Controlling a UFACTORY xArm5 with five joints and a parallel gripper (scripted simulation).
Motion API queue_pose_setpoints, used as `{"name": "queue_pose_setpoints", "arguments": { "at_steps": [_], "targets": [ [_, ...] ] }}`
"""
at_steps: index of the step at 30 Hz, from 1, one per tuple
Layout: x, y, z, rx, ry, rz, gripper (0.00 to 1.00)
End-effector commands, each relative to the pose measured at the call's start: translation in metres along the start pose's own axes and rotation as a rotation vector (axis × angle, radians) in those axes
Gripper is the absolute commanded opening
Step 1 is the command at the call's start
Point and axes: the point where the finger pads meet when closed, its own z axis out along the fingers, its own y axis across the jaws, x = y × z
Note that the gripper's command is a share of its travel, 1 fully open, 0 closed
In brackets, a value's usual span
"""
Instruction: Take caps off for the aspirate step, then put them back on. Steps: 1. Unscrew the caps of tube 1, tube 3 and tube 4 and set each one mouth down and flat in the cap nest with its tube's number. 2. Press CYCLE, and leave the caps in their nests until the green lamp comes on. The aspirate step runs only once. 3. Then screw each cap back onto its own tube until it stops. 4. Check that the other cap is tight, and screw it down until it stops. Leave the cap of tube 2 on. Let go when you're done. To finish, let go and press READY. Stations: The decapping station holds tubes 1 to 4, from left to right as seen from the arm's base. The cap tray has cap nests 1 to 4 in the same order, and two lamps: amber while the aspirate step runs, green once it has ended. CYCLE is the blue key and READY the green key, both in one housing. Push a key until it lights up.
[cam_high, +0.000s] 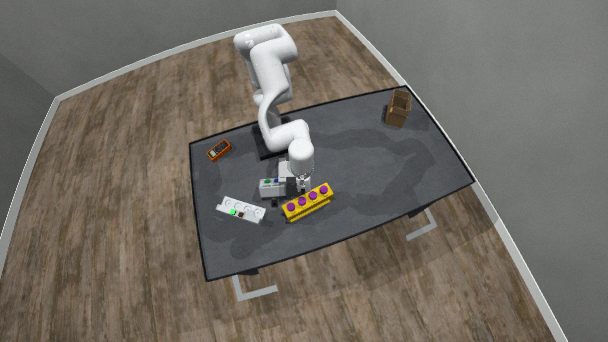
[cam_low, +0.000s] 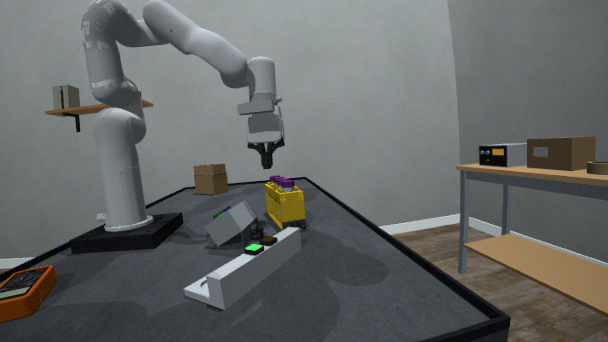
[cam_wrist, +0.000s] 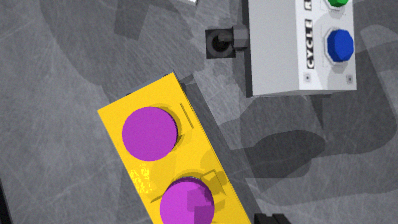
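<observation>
The yellow decapping station (cam_high: 307, 201) stands on the table with a purple cap on each of its four tubes. In the wrist view two of these caps show, one (cam_wrist: 149, 133) above the other (cam_wrist: 187, 201). My gripper (cam_low: 267, 162) hangs shut and empty a little above the station (cam_low: 285, 202), apart from the caps. The white cap tray (cam_high: 240, 209) lies to the left; its nests look empty and its green lamp (cam_low: 253, 248) is lit. The grey key housing (cam_wrist: 300, 45) carries the blue CYCLE key (cam_wrist: 340, 44) and the green READY key (cam_wrist: 336, 2); neither looks lit.
A small black fitting (cam_wrist: 222, 42) sits beside the key housing. An orange multimeter (cam_high: 218, 150) lies at the table's left, a cardboard box (cam_high: 398, 108) at the far right corner. A side table (cam_low: 540, 175) with equipment stands off to the right.
</observation>
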Motion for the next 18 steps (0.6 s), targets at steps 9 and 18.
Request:
{"name": "queue_pose_setpoints", "arguments": {
  "at_steps": [9,18],
  "targets": [
    [0.042,0.018,0.003,0.014,-0.011,-0.053,0.0],
    [0.102,0.046,0.028,0.014,-0.011,-0.053,0.0]
  ]
}}
